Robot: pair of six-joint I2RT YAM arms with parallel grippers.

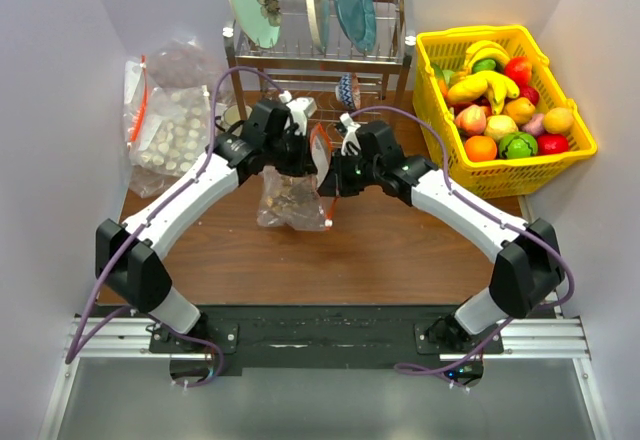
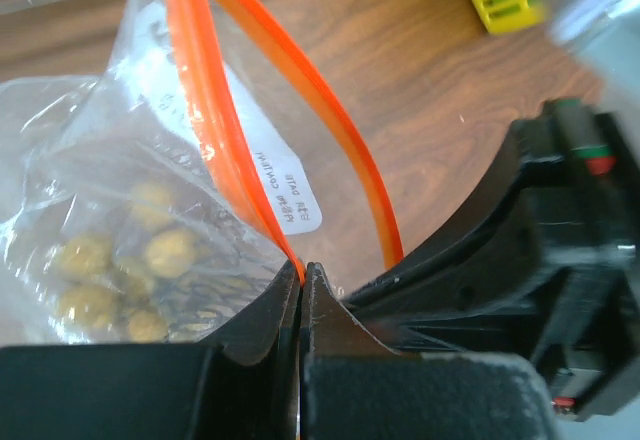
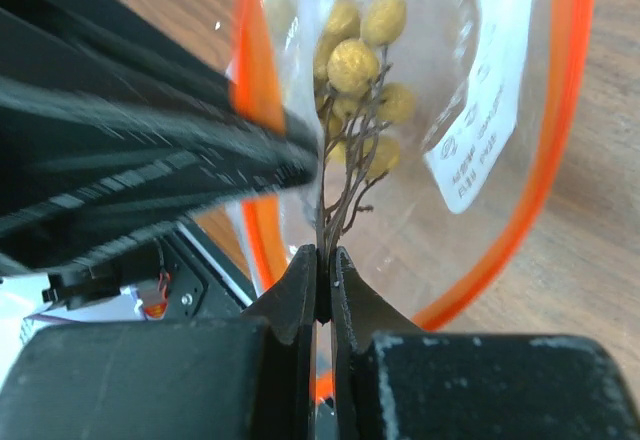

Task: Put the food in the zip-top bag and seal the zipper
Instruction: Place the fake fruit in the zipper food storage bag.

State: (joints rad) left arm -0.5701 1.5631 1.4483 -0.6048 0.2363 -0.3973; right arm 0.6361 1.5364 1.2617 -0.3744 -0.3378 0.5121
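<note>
Zip-top bag (image 1: pixel 294 203): hangs between both arms over mid-counter (image 1: pixel 390 255), mouth up, bottom sagging toward the wood.
Food: toy fruit cluster (image 3: pixel 355 60), yellow-brown balls on a stem, sits inside the bag.
Left gripper (image 2: pixel 303 272): pinched tight on one end of the zipper (image 2: pixel 215 130).
Right gripper (image 3: pixel 323 256): clamped on the food's stem at the bag's mouth.
Zipper state: unsealed, its two strips bowed apart.
Risk: I judge that an uneven pull could slip the film from the left pinch and drop the bag. Twisted strips could mis-mate when pressed.
</note>
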